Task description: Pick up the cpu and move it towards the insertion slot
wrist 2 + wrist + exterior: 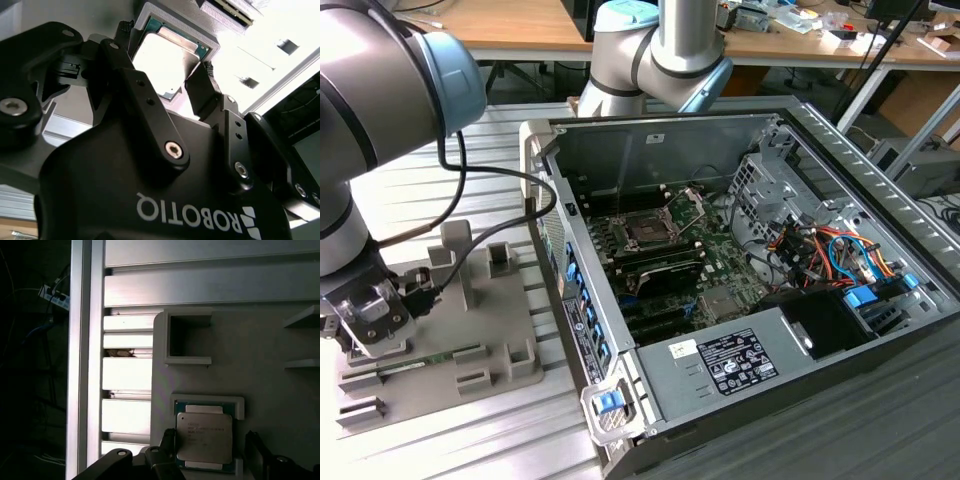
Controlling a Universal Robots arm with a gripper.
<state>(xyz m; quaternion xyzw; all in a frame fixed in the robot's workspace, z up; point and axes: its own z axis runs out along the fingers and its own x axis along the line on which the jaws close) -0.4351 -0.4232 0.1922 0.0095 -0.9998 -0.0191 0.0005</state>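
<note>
While the tool [211,440] sits open around the cpu [204,432], I'd guess it's light, stiff, fragile underneath, so pinch opposite green edges.

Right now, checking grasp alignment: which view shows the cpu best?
The first wrist view: the cpu lies face-on, top clear. The second wrist view shows it partly behind the fingers; in the exterior view the gripper covers it.

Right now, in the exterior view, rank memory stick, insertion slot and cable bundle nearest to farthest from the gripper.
1. memory stick, on the grey fixture beside the gripper.
2. insertion slot, inside the case.
3. cable bundle, toward the exterior view's right.
</note>
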